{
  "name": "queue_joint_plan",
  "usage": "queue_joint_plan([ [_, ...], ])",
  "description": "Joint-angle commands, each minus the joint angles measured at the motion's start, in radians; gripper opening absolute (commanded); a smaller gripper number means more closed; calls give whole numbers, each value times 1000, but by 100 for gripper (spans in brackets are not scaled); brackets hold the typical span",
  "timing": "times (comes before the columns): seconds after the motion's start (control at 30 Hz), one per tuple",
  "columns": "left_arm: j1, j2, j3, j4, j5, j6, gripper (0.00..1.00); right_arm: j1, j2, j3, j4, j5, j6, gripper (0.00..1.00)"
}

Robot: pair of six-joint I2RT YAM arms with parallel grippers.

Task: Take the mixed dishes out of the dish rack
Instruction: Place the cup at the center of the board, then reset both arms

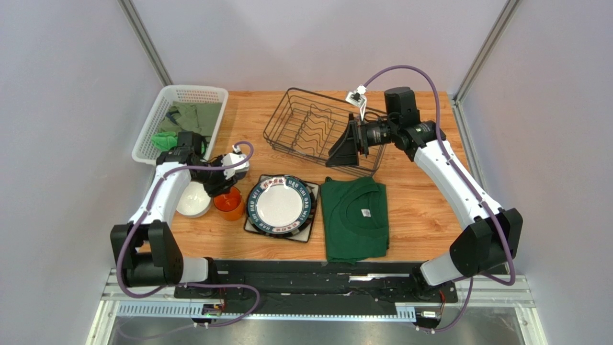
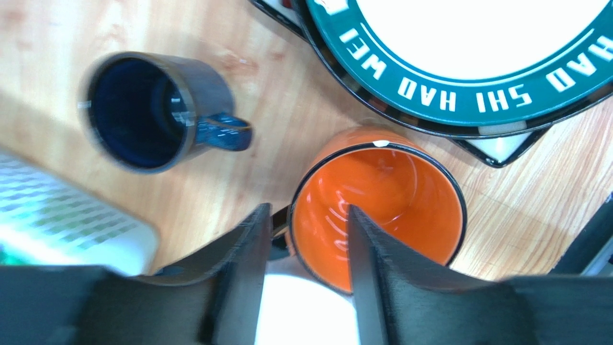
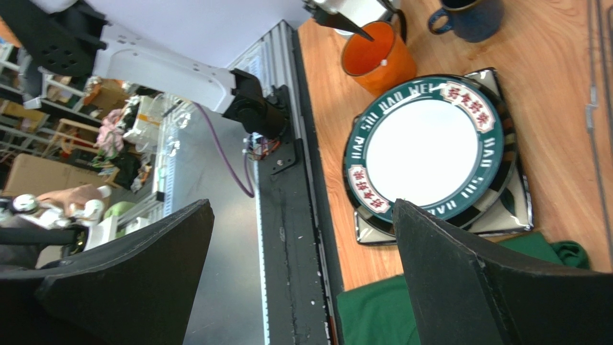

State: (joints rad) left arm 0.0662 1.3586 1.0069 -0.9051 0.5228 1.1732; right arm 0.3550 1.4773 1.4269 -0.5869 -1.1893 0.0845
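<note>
The dark wire dish rack [image 1: 311,128] stands at the back with no dishes in it. A round dark-rimmed plate [image 1: 280,203] lies on the square plate [image 3: 514,208], front centre. The orange mug [image 2: 381,208] stands on the table beside the white bowl [image 1: 191,200]. My left gripper [image 2: 306,212] is open, one finger inside the mug and one outside by its handle. The dark blue mug [image 2: 147,111] stands just beyond. My right gripper [image 3: 302,205] hangs wide open with nothing in it, at the rack's right front corner [image 1: 344,149].
A white perforated basket [image 1: 164,108] holding green cloth sits at the back left. A folded green shirt [image 1: 354,217] lies right of the plates. The table's near edge and a metal rail [image 3: 288,215] run below the right gripper.
</note>
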Motion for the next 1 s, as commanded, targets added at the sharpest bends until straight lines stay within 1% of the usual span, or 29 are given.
queue_joint_plan([
  [0.0, 7, -113, 58, -3, 48, -84, 56, 1, -48, 33, -40, 137, -52, 99],
  [0.03, 6, -122, 64, 1, 48, -105, 57, 1, -45, 41, -50, 214, -58, 99],
  [0.1, 7, -154, 81, 17, 51, -177, 61, 2, -48, 60, -71, 262, -77, 99],
  [0.17, 6, -179, 87, 34, 74, -222, 69, 2, -54, 63, -65, 341, -71, 100],
  [0.2, 9, -206, 87, 47, 78, -277, 72, 1, -57, 64, -67, 364, -74, 99],
  [0.27, 7, -231, 85, 90, 89, -328, 76, 2, -63, 73, -73, 450, -81, 100],
  [0.3, 7, -254, 85, 112, 88, -390, 78, 2, -63, 81, -74, 483, -81, 99],
  [0.37, 7, -269, 90, 161, 69, -447, 81, 2, -71, 84, -74, 575, -114, 100],
  [0.4, 7, -277, 99, 176, 63, -499, 81, 1, -74, 89, -71, 612, -115, 100],
  [0.43, 7, -280, 105, 190, 56, -524, 82, 1, -77, 86, -67, 687, -117, 100],
  [0.47, 6, -283, 110, 224, 34, -552, 82, 1, -80, 86, -64, 726, -118, 100],
  [0.5, 6, -283, 117, 242, 22, -610, 82, 1, -90, 81, -50, 764, -120, 100],
  [0.53, 6, -286, 119, 285, 10, -639, 83, 1, -97, 67, -39, 839, -127, 100],
  [0.57, 7, -288, 119, 310, -9, -665, 83, 1, -103, 61, -30, 877, -141, 100],
  [0.6, 7, -294, 116, 331, -17, -716, 83, 1, -118, 55, -2, 952, -147, 100],
  [0.67, 6, -300, 110, 405, -43, -770, 85, 1, -138, 26, 54, 1029, -164, 100],
  [0.7, 6, -306, 108, 426, -52, -814, 85, 1, -149, 12, 80, 1109, -170, 100],
  [0.77, 6, -308, 107, 491, -78, -856, 87, 1, -184, -22, 142, 1166, -189, 100],
  [0.8, 6, -306, 107, 511, -90, -891, 87, 1, -195, -31, 165, 1241, -190, 100],
  [0.97, 6, -302, 104, 650, -153, -980, 88, 1, -268, -95, 292, 1372, -224, 100],
])
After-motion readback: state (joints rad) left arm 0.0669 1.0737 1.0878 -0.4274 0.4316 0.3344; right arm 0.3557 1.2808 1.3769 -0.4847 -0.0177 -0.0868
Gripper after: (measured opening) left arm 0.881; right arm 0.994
